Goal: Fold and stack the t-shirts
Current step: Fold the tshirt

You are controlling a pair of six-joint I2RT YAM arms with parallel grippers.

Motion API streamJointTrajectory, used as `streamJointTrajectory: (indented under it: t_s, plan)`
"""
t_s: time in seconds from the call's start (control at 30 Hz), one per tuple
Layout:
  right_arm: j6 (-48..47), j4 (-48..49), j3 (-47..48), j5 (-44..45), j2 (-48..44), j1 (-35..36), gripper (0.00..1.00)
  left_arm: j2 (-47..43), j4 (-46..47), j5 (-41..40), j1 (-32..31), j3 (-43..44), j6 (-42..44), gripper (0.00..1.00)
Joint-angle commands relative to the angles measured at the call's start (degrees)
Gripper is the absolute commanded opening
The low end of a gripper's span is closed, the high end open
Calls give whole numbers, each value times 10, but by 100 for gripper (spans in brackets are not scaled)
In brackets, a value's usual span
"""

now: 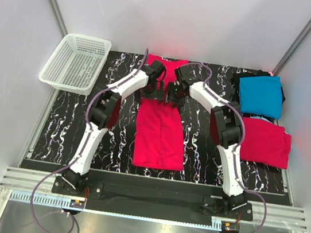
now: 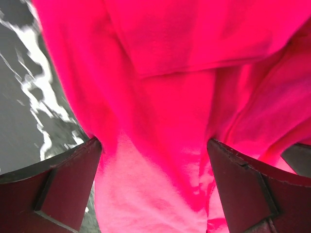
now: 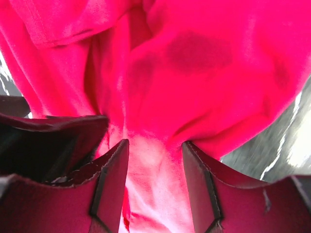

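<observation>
A bright pinkish-red t-shirt point(image 1: 161, 135) lies lengthwise in the middle of the table, folded into a narrow strip. Both grippers are down on its far half, side by side. My left gripper point(image 1: 154, 93) is open wide, with the red cloth point(image 2: 160, 87) filling the space between its fingers point(image 2: 63, 184). My right gripper point(image 1: 174, 96) has its jaws closer together but still apart, with a bunch of the cloth point(image 3: 194, 63) standing between them. At the right lie a folded turquoise-blue t-shirt point(image 1: 261, 94) on a black one point(image 1: 248, 78), and a second red t-shirt point(image 1: 263, 143).
A white plastic mesh basket point(image 1: 75, 62) stands at the far left corner, partly off the black marbled table top point(image 1: 68, 121). White walls with metal rails close in the left, right and back. A left gripper finger point(image 3: 48, 141) shows in the right wrist view.
</observation>
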Motion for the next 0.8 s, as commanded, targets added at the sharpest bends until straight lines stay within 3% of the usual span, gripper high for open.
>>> streamJointTrajectory:
  t_s: [0.0, 0.2, 0.37, 0.77]
  plan:
    - [-25, -46, 54, 14, 53, -23, 55, 25, -3, -5, 27, 47, 5, 99]
    - [-40, -83, 135, 19, 86, -52, 55, 60, -4, 1, 67, 112, 11, 99]
    - [-50, -112, 199, 15, 114, -63, 55, 97, 5, 52, 83, 169, 36, 99]
    - [-41, -113, 215, -23, 97, -63, 54, 43, 53, 126, 82, 91, 73, 99]
